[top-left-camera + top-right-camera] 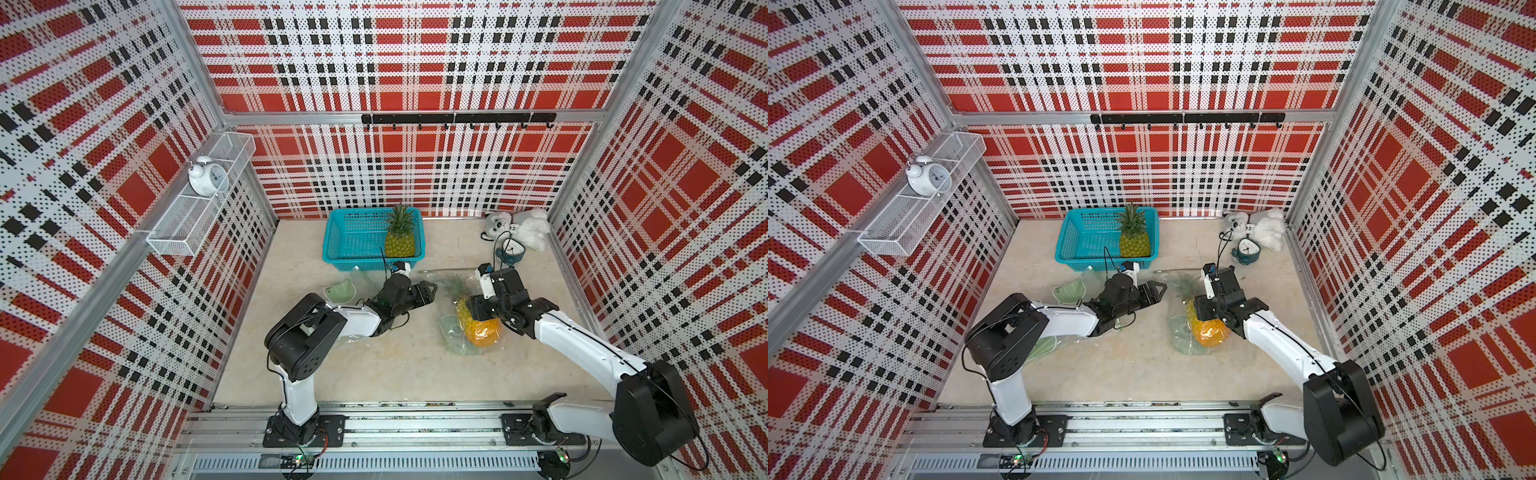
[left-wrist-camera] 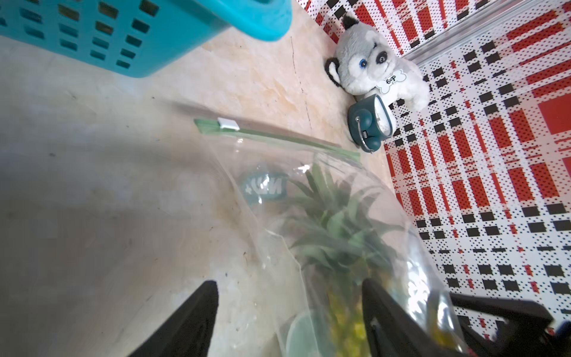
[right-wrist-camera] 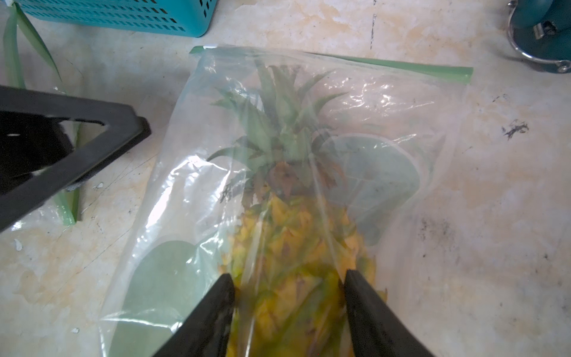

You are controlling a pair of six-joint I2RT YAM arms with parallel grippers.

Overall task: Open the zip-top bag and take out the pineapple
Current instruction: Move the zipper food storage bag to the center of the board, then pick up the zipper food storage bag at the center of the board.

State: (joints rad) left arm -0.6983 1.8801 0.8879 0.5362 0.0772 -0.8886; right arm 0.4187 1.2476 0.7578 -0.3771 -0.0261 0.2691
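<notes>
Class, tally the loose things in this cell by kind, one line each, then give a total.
Pineapples: 2
Zip-top bags: 2
Clocks: 2
Baskets: 1
Plush toys: 1
Total: 8

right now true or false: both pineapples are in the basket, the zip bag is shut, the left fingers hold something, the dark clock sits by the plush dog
1. Both pineapples stand in the teal plastic basket. False: one pineapple does; the bagged pineapple lies on the table.
2. The clear zip-top bag's green zipper strip looks closed along the length in view. True.
3. The left gripper holds something. False: its fingers are apart and empty, beside the clear zip-top bag.
4. The dark teal alarm clock sits beside the grey and white plush dog. True.
5. The right gripper straddles the bagged pineapple. True.
</notes>
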